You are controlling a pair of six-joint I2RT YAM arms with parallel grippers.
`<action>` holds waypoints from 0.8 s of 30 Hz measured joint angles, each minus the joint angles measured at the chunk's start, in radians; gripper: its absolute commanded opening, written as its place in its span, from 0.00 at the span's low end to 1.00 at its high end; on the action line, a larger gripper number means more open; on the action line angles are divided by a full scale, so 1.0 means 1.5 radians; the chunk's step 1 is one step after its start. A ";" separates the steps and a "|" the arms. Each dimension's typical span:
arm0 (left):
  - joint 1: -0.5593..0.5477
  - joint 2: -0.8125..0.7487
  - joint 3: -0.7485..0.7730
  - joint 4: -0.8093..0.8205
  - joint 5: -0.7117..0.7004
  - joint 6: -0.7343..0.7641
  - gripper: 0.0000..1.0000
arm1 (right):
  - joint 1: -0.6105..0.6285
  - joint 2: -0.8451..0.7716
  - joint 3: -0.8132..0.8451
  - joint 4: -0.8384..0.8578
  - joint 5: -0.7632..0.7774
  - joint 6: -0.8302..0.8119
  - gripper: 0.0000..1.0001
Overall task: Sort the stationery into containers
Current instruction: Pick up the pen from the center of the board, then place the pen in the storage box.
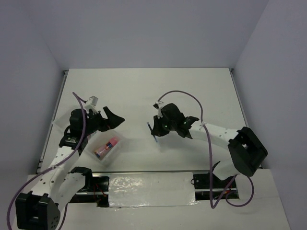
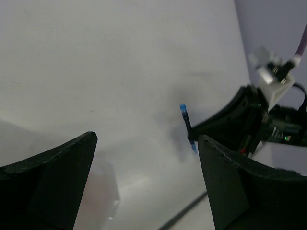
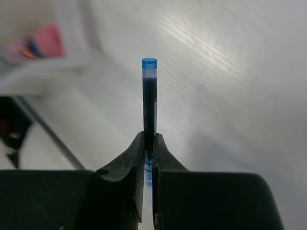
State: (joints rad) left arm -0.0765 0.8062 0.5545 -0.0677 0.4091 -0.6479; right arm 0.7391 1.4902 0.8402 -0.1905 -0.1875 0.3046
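Note:
A thin blue pen point(image 1: 152, 130) is clamped in my right gripper point(image 1: 155, 129), held above the white table near its middle. In the right wrist view the pen point(image 3: 149, 96) sticks out past the shut gripper point(image 3: 149, 139). The clear tray point(image 1: 116, 139) lies at the near left and holds a fat pink tube point(image 1: 108, 146). Both appear blurred at the top left of the right wrist view, the tray point(image 3: 76, 28) and the tube point(image 3: 45, 42). My left gripper point(image 1: 115, 117) is open and empty, just beyond the tray. The left wrist view shows its gripper point(image 2: 147, 139) wide apart, with the pen point(image 2: 188, 128) beyond.
A silvery taped strip point(image 1: 151, 189) runs along the near edge between the arm bases. Purple cables point(image 1: 184, 94) loop over both arms. Grey walls close in the table at the back and sides. No other stationery is in view.

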 measured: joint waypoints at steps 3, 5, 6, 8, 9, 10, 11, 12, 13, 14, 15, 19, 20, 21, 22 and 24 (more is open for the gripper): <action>-0.065 0.022 -0.034 0.067 0.050 -0.076 0.99 | 0.005 -0.061 -0.024 0.124 -0.046 0.079 0.00; -0.096 0.032 -0.034 0.108 0.066 -0.108 0.99 | 0.008 -0.078 -0.026 0.179 -0.064 0.119 0.00; -0.108 0.034 -0.034 0.131 0.071 -0.121 0.99 | 0.011 -0.082 -0.023 0.198 -0.071 0.135 0.00; -0.124 0.035 -0.035 0.173 0.081 -0.149 0.98 | 0.023 -0.082 -0.009 0.215 -0.077 0.153 0.00; -0.127 0.035 -0.036 0.196 0.084 -0.162 0.98 | 0.030 -0.082 -0.001 0.215 -0.079 0.161 0.00; -0.129 0.035 -0.036 0.211 0.087 -0.169 0.98 | 0.037 -0.082 0.006 0.217 -0.081 0.167 0.00; -0.129 0.035 -0.036 0.225 0.087 -0.181 0.95 | 0.043 -0.082 0.013 0.219 -0.083 0.171 0.00; -0.129 0.036 -0.036 0.238 0.087 -0.186 0.93 | 0.050 -0.082 0.020 0.222 -0.087 0.176 0.00; -0.129 0.037 -0.036 0.249 0.087 -0.191 0.90 | 0.054 -0.083 0.024 0.223 -0.090 0.179 0.01; -0.130 0.040 -0.036 0.258 0.088 -0.199 0.81 | 0.061 -0.083 0.030 0.223 -0.093 0.182 0.01; -0.130 0.043 -0.037 0.268 0.089 -0.205 0.76 | 0.066 -0.083 0.035 0.223 -0.095 0.183 0.01; -0.132 0.061 -0.051 0.306 0.097 -0.226 0.49 | 0.093 -0.083 0.060 0.222 -0.099 0.185 0.02; -0.133 0.066 -0.052 0.310 0.099 -0.235 0.37 | 0.098 -0.082 0.066 0.222 -0.098 0.185 0.02; -0.135 0.068 -0.051 0.319 0.108 -0.237 0.33 | 0.101 -0.079 0.069 0.217 -0.092 0.185 0.02; -0.139 0.068 -0.050 0.327 0.110 -0.236 0.29 | 0.101 -0.074 0.069 0.217 -0.093 0.187 0.02; -0.146 0.067 -0.050 0.324 0.108 -0.231 0.09 | 0.104 -0.062 0.071 0.221 -0.094 0.189 0.03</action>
State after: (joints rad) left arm -0.2955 0.9070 0.4797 0.4187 0.5709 -0.9951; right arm 0.8944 1.3979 0.9470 0.1406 -0.3283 0.5888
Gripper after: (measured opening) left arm 0.233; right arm 0.099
